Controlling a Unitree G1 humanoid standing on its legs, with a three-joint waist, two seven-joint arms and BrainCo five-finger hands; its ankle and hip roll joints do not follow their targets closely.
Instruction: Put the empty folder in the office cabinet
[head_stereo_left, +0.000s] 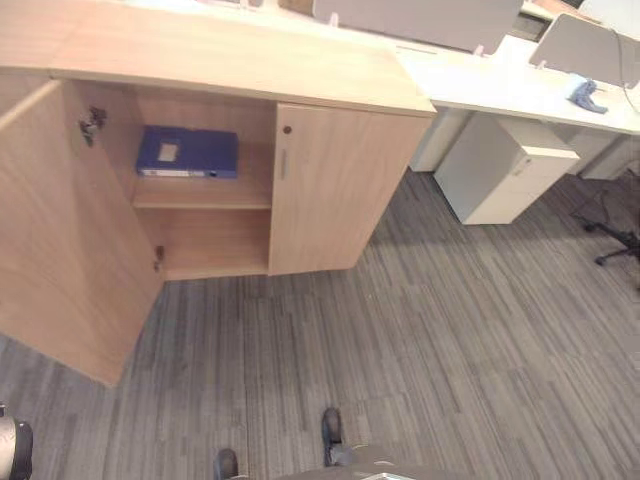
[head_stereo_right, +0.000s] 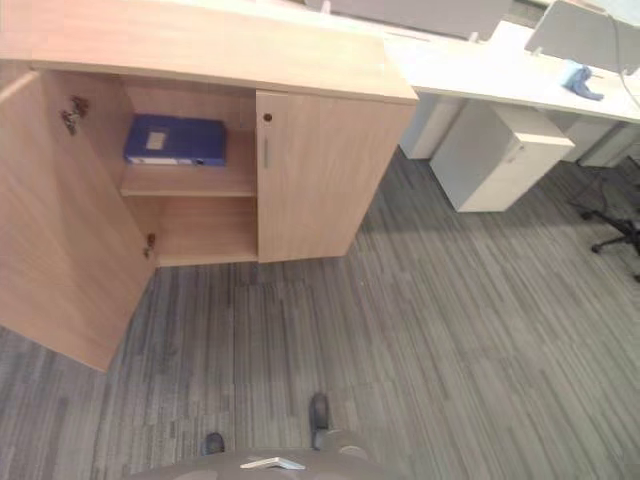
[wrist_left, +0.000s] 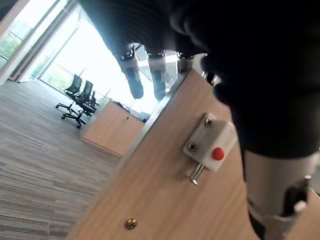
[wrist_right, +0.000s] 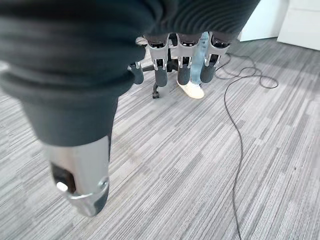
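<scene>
Left hand (wrist_left: 150, 75): seen in its wrist view, fingers held out level and straight, holding nothing, close beside the inner face of the open cabinet door (head_stereo_left: 60, 230). A white latch (wrist_left: 210, 147) with a red button is screwed to that door face.

Right hand (wrist_right: 182, 62): seen in its wrist view, fingers straight and slack, empty, hanging over the grey striped carpet (head_stereo_left: 420, 340).

Blue folder (head_stereo_left: 188, 152): lies flat on the upper shelf (head_stereo_left: 200, 195) of the office cabinet (head_stereo_left: 230, 60), left compartment, spine label outward. Judged: placement done; what may remain is closing the door.

Risks from here:
- The left door stands swung wide toward the robot. The left hand is near it, so a careless arm swing could knock or catch the latch.
- If the door is pushed shut too hard, it could bounce off the frame or jolt the folder. The folder appears to sit well inside the shelf edge, so fouling the door looks unlikely.

Surroundings, further off: the right cabinet door (head_stereo_left: 335, 185) is closed. Beyond it, a white drawer pedestal (head_stereo_left: 505, 170) stands under a white desk (head_stereo_left: 500, 85); a blue cloth (head_stereo_left: 587, 95) lies on the desk. The base of an office chair (head_stereo_left: 620, 240) shows at the far right. Nothing stands in the swing path of the open door.
</scene>
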